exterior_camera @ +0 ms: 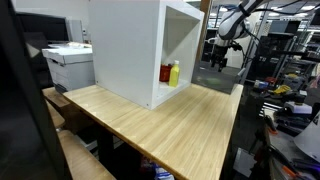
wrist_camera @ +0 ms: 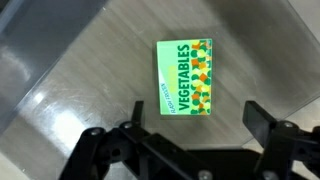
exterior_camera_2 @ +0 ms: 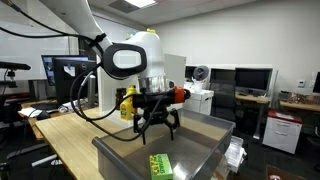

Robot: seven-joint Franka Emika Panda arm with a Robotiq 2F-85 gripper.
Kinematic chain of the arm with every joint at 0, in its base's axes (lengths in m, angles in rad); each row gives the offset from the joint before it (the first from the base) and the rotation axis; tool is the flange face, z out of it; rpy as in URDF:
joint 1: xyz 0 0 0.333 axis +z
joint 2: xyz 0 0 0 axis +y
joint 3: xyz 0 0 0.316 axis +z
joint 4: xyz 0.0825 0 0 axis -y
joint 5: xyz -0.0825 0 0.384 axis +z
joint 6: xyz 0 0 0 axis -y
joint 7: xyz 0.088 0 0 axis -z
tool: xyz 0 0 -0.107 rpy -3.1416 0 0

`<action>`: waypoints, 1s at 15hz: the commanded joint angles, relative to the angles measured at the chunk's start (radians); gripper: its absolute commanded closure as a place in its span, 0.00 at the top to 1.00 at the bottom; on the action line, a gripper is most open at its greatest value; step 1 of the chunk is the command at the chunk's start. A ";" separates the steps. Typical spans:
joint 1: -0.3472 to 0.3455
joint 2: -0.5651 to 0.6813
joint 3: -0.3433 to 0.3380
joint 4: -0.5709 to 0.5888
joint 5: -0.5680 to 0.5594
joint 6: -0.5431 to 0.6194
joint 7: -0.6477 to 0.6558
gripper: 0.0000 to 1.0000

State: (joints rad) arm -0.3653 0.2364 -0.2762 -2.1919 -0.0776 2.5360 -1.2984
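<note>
My gripper (wrist_camera: 196,120) is open and empty. It hangs over a grey plastic bin (exterior_camera_2: 200,135), above a green box marked VEGETABLES (wrist_camera: 186,77) that lies flat on the bin's floor. The box also shows in an exterior view (exterior_camera_2: 159,164), below the gripper (exterior_camera_2: 158,124). In an exterior view the gripper (exterior_camera: 219,57) is at the far end of the wooden table, over the bin (exterior_camera: 222,78). Nothing is between the fingers.
A white open cabinet (exterior_camera: 130,45) stands on the wooden table (exterior_camera: 170,125) with a yellow bottle (exterior_camera: 174,72) and a red item (exterior_camera: 165,73) inside. A stack of white boxes (exterior_camera: 68,62) stands behind. Monitors and desks surround the table.
</note>
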 commanded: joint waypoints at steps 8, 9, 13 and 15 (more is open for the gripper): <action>-0.028 0.039 0.012 -0.050 -0.025 0.068 -0.021 1.00; -0.028 0.042 0.013 -0.054 -0.024 0.076 -0.018 1.00; -0.027 0.070 0.026 -0.052 -0.025 0.118 -0.017 1.00; -0.026 0.079 0.032 -0.047 -0.027 0.126 -0.015 1.00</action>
State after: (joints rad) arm -0.3774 0.3056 -0.2620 -2.2334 -0.0884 2.6216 -1.2984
